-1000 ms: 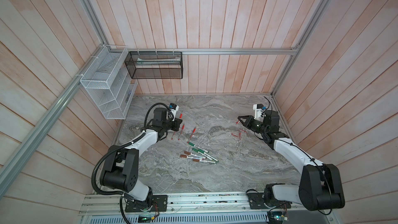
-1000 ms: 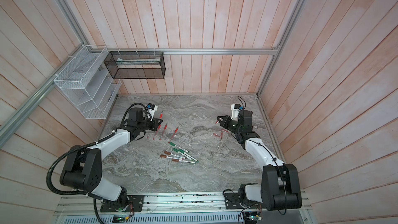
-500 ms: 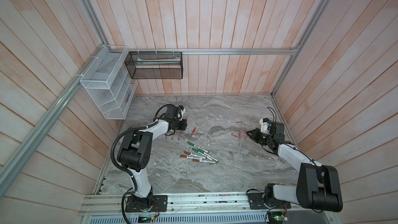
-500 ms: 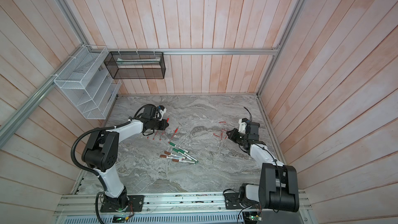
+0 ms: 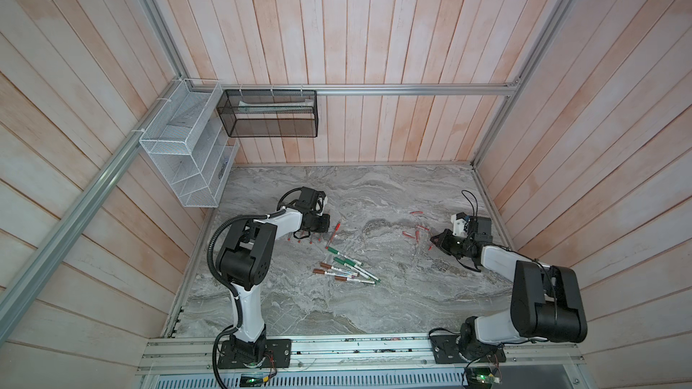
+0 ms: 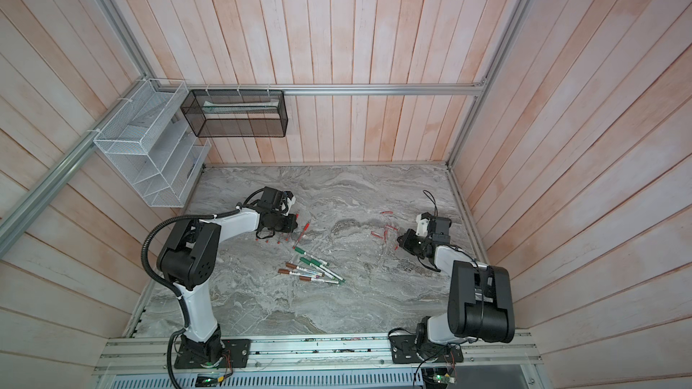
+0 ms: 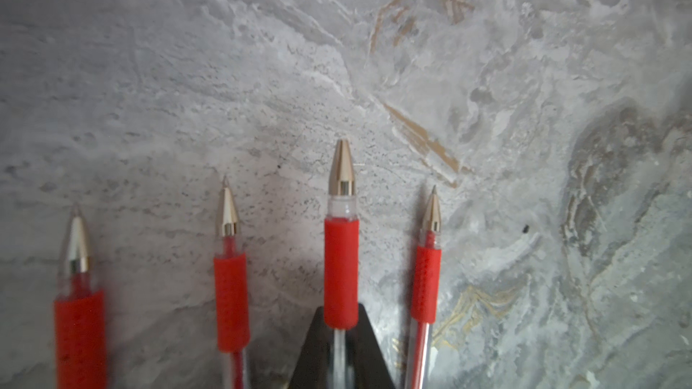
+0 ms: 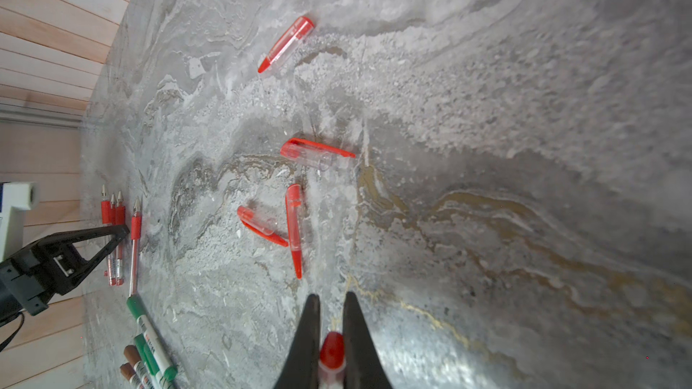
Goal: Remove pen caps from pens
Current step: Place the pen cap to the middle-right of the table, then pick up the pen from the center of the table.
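Starting on the left wall: a white wire-mesh rack (image 5: pixel 179 159) hangs in the corner, with a black mesh basket (image 5: pixel 269 114) next to it on the back wall, both up above the grey marbled table (image 5: pixel 374 304). The left arm (image 5: pixel 277 220) reaches low over the left part of the table, and the left pincer (image 7: pixel 340 310) is clamped tight on a clear-barrelled pen with a red rubber grip (image 7: pixel 340 267). That one's uncapped, its gold metal tip poking out well past the pincer. The wrist view shows three more uncapped red-grip pens (image 7: pixel 230 275) lying flat alongside it, tips all pointing the same way, close but apart. Just right of them, in both top views, another slim red pen (image 5: pixel 334 233) (image 6: pixel 304 230) lies at a slant; can't tell from up there if it's capped.

Middle of the table has a loose heap of white-barrelled markers (image 5: pixel 346 269), some with green ends (image 5: pixel 341 259), some with brown ends (image 5: pixel 324 272), a few crossing each other. Too small to say whether every cap is on.

Further right, four loose red-and-clear pen caps (image 8: pixel 294 226) are scattered on the table: two meet in a V, one lies just beyond them, and the last is off on its own farther away. The right pincer (image 8: pixel 331 294) sits low just beside that scatter, jaws squeezed nearly together on a fifth red pen cap (image 8: pixel 331 349), gripped a bit back from the tips.
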`<action>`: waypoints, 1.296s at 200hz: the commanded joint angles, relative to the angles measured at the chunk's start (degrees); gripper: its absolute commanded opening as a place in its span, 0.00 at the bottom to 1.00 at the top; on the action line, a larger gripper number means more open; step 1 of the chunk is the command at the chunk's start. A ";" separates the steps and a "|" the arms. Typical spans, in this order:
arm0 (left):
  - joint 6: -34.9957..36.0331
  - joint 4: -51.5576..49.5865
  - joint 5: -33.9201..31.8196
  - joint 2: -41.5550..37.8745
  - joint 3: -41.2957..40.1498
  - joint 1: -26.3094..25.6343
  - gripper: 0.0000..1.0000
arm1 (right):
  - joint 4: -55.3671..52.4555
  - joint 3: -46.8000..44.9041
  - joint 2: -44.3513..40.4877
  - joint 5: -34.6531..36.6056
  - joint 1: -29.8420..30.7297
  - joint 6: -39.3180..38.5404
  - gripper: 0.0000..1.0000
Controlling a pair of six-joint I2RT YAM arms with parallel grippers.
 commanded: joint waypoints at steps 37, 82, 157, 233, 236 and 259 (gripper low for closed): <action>-0.21 -0.53 -1.88 0.07 -0.30 -0.52 0.09 | -1.50 1.00 0.78 2.47 -0.35 -2.14 0.13; -0.69 0.06 -1.35 -2.05 -1.40 -0.97 0.22 | -3.48 1.71 -0.66 3.79 -0.25 -2.19 0.27; -1.82 3.75 0.93 -11.45 -6.50 -0.97 0.33 | -11.10 7.30 -9.02 12.90 12.96 -4.35 0.36; 6.17 12.28 1.66 -26.45 -16.44 2.58 0.66 | -13.99 20.27 1.57 20.60 36.38 -6.53 0.49; 5.84 12.42 1.93 -26.81 -16.50 3.15 0.67 | -14.12 20.86 2.26 20.40 37.01 -6.66 0.50; 4.78 14.54 4.71 -29.10 -17.96 8.10 0.76 | -15.65 26.35 8.05 20.39 42.26 -9.08 0.50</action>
